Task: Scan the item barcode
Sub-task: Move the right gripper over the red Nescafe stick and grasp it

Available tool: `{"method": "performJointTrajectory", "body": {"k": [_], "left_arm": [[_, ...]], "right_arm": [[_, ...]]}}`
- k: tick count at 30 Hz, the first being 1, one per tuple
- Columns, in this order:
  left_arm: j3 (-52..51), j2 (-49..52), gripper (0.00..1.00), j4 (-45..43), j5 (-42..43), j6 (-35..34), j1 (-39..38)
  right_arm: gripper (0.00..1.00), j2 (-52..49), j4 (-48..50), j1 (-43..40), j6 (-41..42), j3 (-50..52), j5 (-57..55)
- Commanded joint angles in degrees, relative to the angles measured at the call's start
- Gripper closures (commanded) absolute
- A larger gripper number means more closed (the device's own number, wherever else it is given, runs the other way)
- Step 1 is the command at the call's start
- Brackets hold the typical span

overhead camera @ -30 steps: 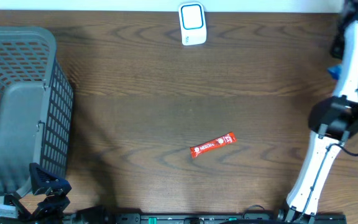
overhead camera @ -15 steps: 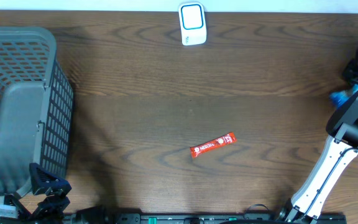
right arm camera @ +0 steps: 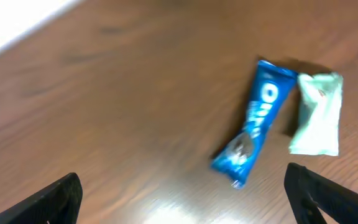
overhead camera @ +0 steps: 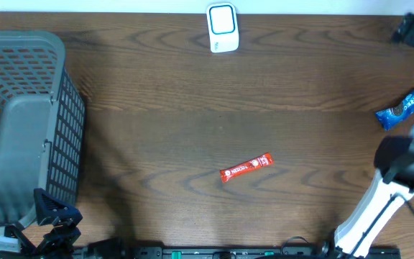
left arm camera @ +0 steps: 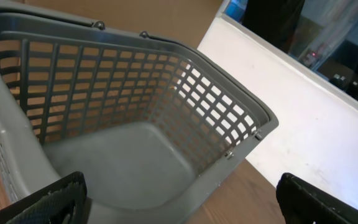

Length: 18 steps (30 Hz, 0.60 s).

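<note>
On the wooden worktop (overhead camera: 157,108) nothing is held: left gripper (left arm camera: 179,196) open by the front-left basket (overhead camera: 67,137), sachet (overhead camera: 246,167) near the middle, right gripper (right arm camera: 182,193) open above the Oreo pack (overhead camera: 403,108) at the right edge, scanner (overhead camera: 222,27) at the far edge, and the pack seems just put down.

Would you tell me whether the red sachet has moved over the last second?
No. In the overhead view the red sachet keeps the same spot and tilt, nearer the front edge than the white scanner and slightly to its right.
</note>
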<state>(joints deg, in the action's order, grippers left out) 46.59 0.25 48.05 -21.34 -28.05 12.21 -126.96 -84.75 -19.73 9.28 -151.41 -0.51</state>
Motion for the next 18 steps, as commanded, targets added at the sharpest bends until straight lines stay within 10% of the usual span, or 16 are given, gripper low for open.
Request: {"method": "performJointTrajectory", "body": {"k": [1,5,18], "left_arm": [[0.1,0.0,0.02,0.0,-0.3,1.0,-0.2],[0.1,0.0,0.02,0.0,-0.3,1.0,-0.2],[0.1,0.0,0.02,0.0,-0.3,1.0,-0.2]], "right_arm": [[0.01,5.9,-4.6,7.5,-10.9,-0.9,7.5],[0.01,7.8,-12.6,15.1,-23.2,-0.9,12.9],[0.10,8.0,-12.6,38.1,-24.8,14.3,15.2]]}}
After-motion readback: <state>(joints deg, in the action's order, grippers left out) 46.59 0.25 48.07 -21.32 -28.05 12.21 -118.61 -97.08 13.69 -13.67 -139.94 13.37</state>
